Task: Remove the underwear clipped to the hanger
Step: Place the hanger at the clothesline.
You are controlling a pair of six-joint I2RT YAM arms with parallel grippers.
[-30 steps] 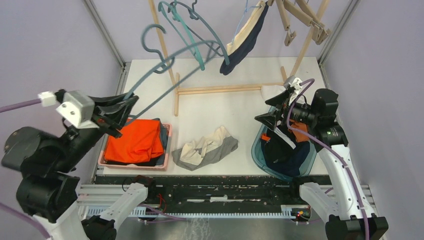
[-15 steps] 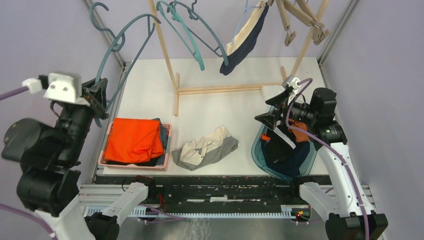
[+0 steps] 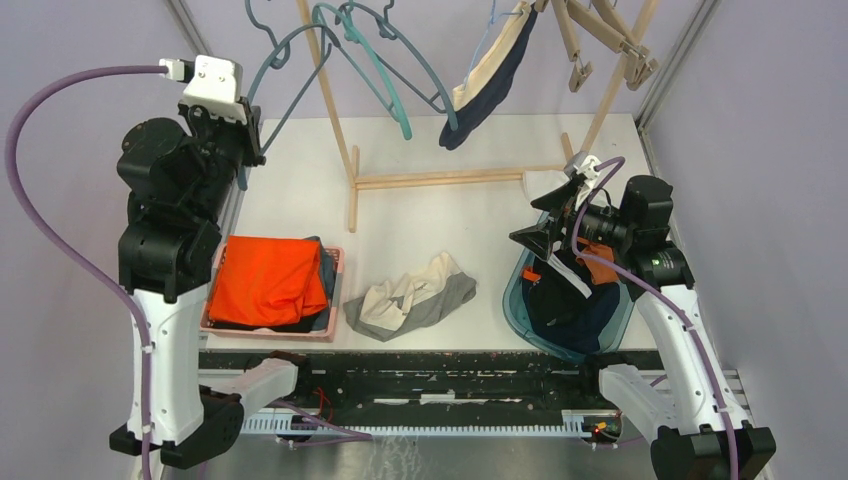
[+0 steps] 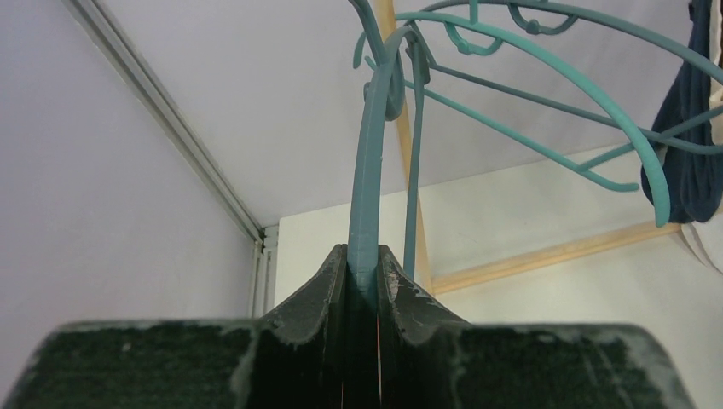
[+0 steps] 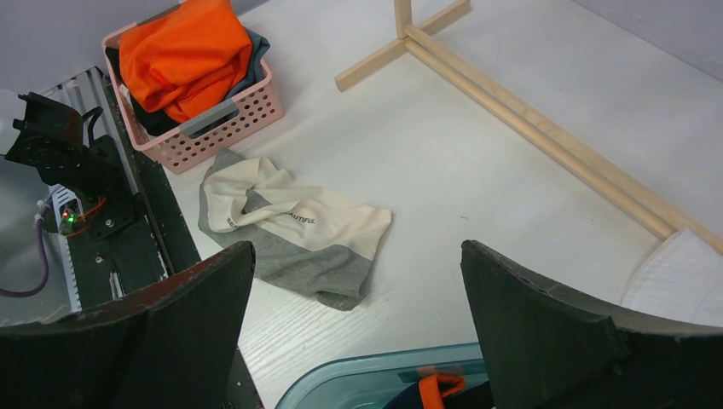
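Your left gripper (image 4: 362,256) pinched the hanger (image 4: 367,162), your right gripper (image 5: 356,256) gaped empty; you likely needed to ease it slowly onto the rack (image 3: 450,179)

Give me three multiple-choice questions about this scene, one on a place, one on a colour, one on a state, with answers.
1. Where is the grey-and-cream underwear? A on the table between pink basket and blue tub; B inside the tub; C on the floor.
2. What colour is the basket's top cloth? A green; B white; C orange.
3. How are the right fingers? A shut on cloth; B open, empty; C shut on a cup.
Answers: A, it lies on bare tabletop; C, bright orange fold; B, wide gap, nothing between.
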